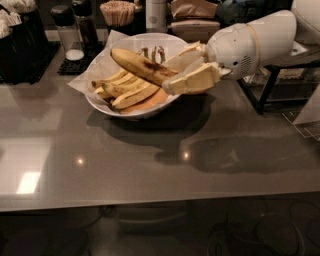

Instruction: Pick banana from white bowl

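Nearest you, the grey worktop (150, 165) lay bare under the lamp glints. The white bowl (141, 114) sat toward 12 o'clock on it. Your pincer (175, 71) was at the bowl's 3 o'clock rim, closed on the banana (141, 65). One pale finger ran along your side of the fruit's near end and the other along its far side.

The banana with the brown blotches was held above the other bananas (125, 94), slanting up and away toward 10 o'clock. By the look of it, it rested on nothing below. I judged the grasp done and the lift well begun. What remained was to carry the fruit out past the rim, since most of its length hung over the bowl and the crinkled paper (98, 67).

Your arm (255, 42) reached in from 3 o'clock, nearly level, with the wrist turned so the fingers pointed toward 9 o'clock. Beyond the bowl, at about 11 o'clock, stood a shaker (67, 32) and a cup of sticks (119, 12).
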